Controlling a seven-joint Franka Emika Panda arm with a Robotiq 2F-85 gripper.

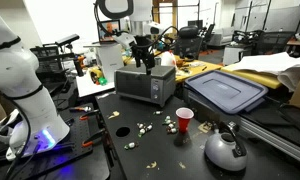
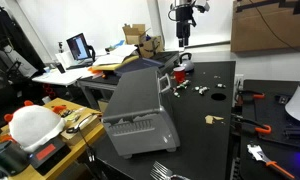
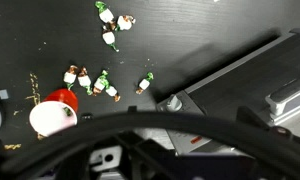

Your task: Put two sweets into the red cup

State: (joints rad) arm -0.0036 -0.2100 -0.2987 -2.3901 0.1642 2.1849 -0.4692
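Observation:
The red cup (image 1: 184, 120) stands upright on the black table, white inside, and shows in the wrist view (image 3: 55, 113) at lower left. Small pale wrapped sweets lie scattered left of it (image 1: 145, 128), with one group next to the cup (image 3: 85, 78) and more farther off (image 3: 110, 25); in an exterior view they lie on the table (image 2: 202, 90). My gripper (image 1: 142, 58) hangs high above the table in front of the toaster oven, fingers apart and empty; it also shows in an exterior view (image 2: 183, 40). Its fingertips are hidden in the wrist view.
A silver toaster oven (image 1: 145, 85) stands to one side of the gripper (image 3: 240, 80). A rounded grey kettle (image 1: 225, 150) sits next to the cup. A blue bin lid (image 1: 225, 90) lies behind. A dark cable arcs across the wrist view (image 3: 150, 125).

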